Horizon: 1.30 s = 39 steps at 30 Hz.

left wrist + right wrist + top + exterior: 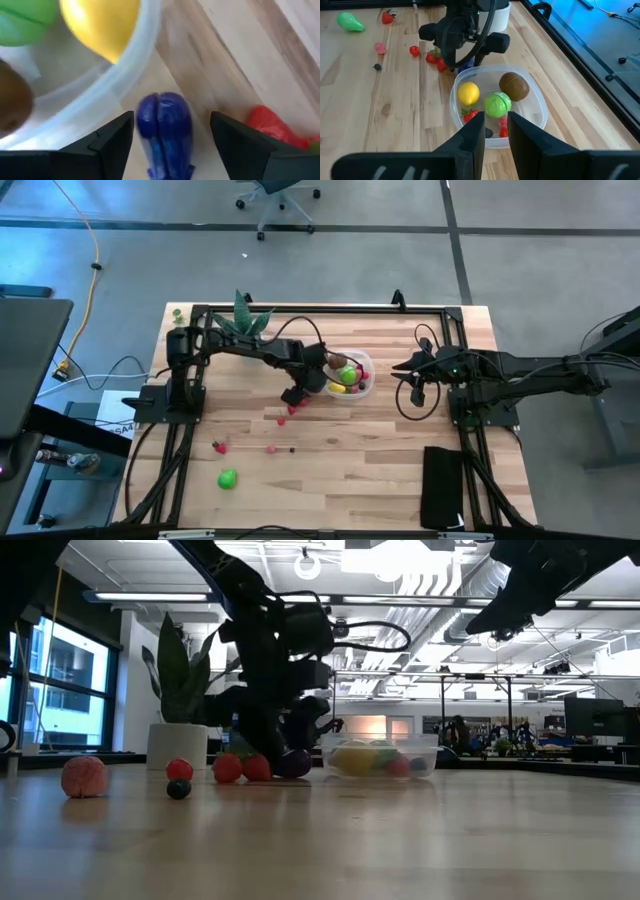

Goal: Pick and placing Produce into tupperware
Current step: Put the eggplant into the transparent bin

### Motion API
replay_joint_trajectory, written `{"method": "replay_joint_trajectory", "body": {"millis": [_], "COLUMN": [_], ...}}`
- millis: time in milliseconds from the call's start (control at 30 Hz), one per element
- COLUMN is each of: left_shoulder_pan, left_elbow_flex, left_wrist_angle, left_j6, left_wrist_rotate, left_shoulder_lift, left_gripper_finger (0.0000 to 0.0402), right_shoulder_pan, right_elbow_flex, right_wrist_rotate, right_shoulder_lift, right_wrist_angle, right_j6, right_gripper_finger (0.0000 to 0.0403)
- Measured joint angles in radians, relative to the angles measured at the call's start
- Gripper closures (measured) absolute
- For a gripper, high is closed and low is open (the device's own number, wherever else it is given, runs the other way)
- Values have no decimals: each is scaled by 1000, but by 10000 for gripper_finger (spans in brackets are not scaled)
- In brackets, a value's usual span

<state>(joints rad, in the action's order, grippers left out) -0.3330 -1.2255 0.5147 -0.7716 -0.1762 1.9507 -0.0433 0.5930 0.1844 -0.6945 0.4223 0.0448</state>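
**Left pincer straddles the purple piece beside the tupperware**

Now your left pincer point(162, 137) is down at the table point(380, 470), just outside the near-left wall of the tupperware point(366, 385). Its fingers stand spread, one on each side of the purple fruit point(164, 131), which lies on the wood between them. You can see a gap on both sides in the left wrist view, so nothing is pinched yet; it looks lined up for a squeeze.

The tupperware sits mid-table and already holds a yellow lemon point(468, 93), a green round fruit point(498, 104), a brown kiwi point(514, 85) and some small red bits. The purple piece is close against the container's wall, so you have little room on that side; a finger could nudge the rim as it comes in.

Just beside the purple fruit lies a red strawberry point(270, 126), with other red pieces clustered there. Farther off toward the near-left of the table you have another strawberry point(218, 446), a tiny dark berry point(291, 448) and a green pear-like piece point(228, 478) still loose. By my reading, the job is roughly half done.

Your right pincer point(494, 131) waits raised to the right of the container, fingers close together with a narrow gap and nothing between them. A potted plant point(243, 320) stands at the far-left edge, out of the way.
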Motion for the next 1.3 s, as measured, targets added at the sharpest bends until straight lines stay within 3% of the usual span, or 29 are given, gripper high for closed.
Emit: {"method": "replay_joint_trajectory", "body": {"millis": [300, 1300], "left_shoulder_pan": [7, 7], "left_elbow_flex": [0, 0], "left_wrist_angle": [-19, 10], "left_j6": [-5, -20], "left_wrist_rotate": [-15, -15], "left_shoulder_lift": [13, 10], "left_gripper_finger": [198, 242], "right_shoulder_pan": [0, 0], "right_elbow_flex": [0, 0], "right_wrist_rotate": [0, 0], "right_shoulder_lift": [0, 0], "right_wrist_angle": [0, 0], "right_j6": [0, 0], "right_gripper_finger": [329, 329]}}
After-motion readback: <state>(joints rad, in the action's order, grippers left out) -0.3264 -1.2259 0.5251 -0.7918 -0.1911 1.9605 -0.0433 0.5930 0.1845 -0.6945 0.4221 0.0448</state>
